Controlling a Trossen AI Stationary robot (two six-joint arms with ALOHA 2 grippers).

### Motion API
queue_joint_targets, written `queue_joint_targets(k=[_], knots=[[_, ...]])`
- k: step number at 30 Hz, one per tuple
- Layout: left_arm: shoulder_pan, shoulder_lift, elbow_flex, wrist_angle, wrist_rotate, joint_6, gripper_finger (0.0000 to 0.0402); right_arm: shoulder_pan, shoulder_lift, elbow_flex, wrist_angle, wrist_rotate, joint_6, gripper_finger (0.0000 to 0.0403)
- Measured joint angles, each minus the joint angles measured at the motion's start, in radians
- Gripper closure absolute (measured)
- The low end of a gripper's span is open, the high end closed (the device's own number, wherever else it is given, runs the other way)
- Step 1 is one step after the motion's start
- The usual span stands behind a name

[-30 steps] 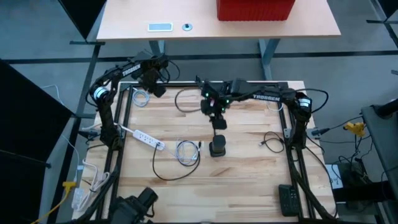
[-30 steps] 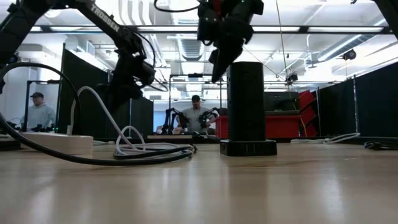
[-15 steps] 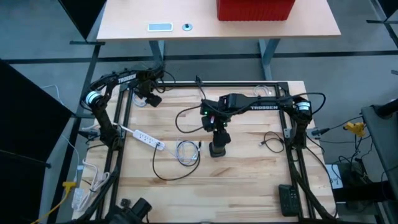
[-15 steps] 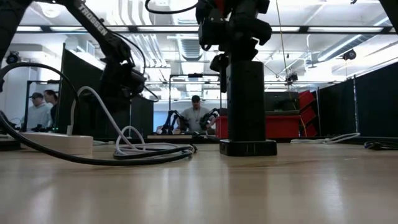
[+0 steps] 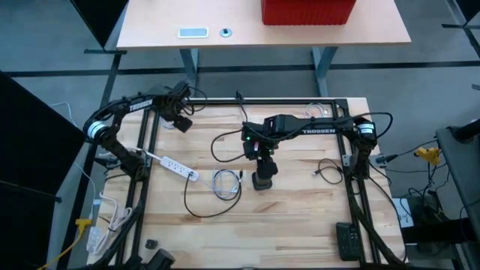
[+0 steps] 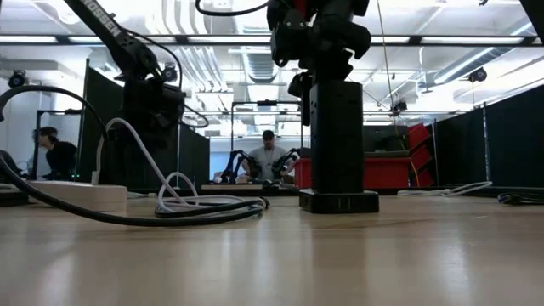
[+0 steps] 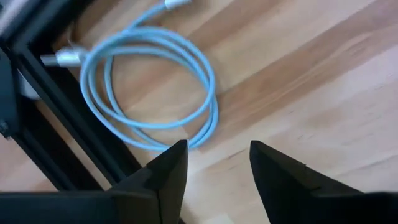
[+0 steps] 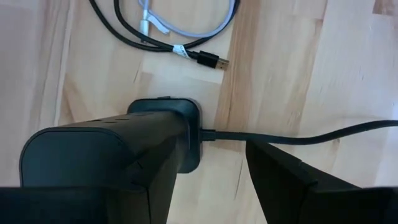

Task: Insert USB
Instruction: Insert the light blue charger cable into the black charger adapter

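- The right gripper (image 5: 261, 159) has descended onto the black charging tower (image 5: 262, 178) at the counter's (image 5: 300, 217) centre. Its fingers (image 8: 273, 180) are at the tower's top, parted, not clamping.
- The left gripper (image 5: 180, 120) has retreated to the far-left corner, fingers (image 7: 168, 171) parted and empty, above a coiled light-blue cable (image 7: 155, 81).
- The black USB plug (image 8: 212, 61) lies loose beside the tower's base, ungrasped: insertion is judged outstanding.
- A white power strip (image 5: 174, 166) and coiled white cable (image 5: 223, 182) lie near, obstructing nothing.

White power strip (image 5: 174, 166) beside coiled cable
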Motion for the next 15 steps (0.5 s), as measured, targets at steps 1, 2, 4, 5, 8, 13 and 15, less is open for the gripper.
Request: queue_joint_targets(k=[1,2,4,5,8,13,15], knots=[[0.0,0.007,-0.001,0.003,0.0,-0.019,0.0229,0.0,0.0,0.0,0.002,0.0,-0.004,0.0227],[0.0,0.015,-0.001,0.004,0.0,-0.032,0.0225,0.0,0.0,0.0,0.008,0.0,-0.003,0.0227],[0.0,0.035,-0.001,0.007,0.0,-0.049,0.0216,0.0,0.0,0.0,0.018,0.0,-0.002,0.0228],[0.0,0.046,-0.001,0.013,0.0,-0.05,0.0212,0.0,0.0,0.0,0.019,0.0,-0.002,0.0229],[0.002,0.071,-0.001,0.037,-0.007,-0.043,0.021,0.002,0.0,0.0,0.018,0.0,0.001,0.023],[0.013,0.107,-0.001,0.097,-0.02,-0.018,0.0223,0.004,0.0,0.0,0.018,0.0,0.003,0.0232],[0.019,0.12,-0.001,0.12,-0.025,-0.007,0.0229,0.004,0.0,0.0,0.018,0.0,0.004,0.0232]])
